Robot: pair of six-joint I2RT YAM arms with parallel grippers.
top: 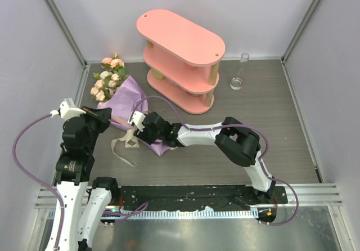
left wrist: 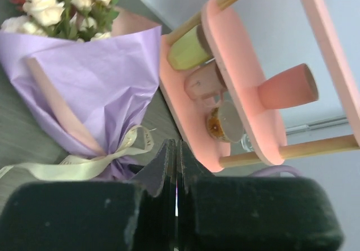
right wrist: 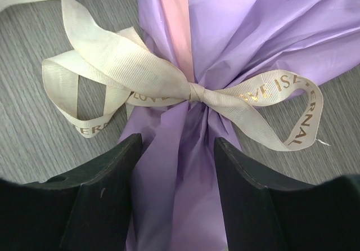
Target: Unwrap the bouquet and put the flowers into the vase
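The bouquet (top: 126, 102) lies on the table left of the pink shelf, its purple paper cone (right wrist: 253, 31) tied with a cream ribbon (right wrist: 194, 90). The flowers (top: 108, 76), cream and pink roses, stick out of its far end. My right gripper (right wrist: 177, 149) straddles the paper tail just below the ribbon knot, and the paper fills the gap between its fingers. My left gripper (left wrist: 177, 149) is shut with nothing seen in it, high above the table. The vase (top: 238, 74) stands upright right of the shelf.
The pink three-tier oval shelf (top: 180, 54) stands at the back centre, with small cups (left wrist: 202, 82) on its lowest tier. Loose ribbon ends (top: 124, 144) trail on the table toward the arms. Grey walls close in both sides and the back.
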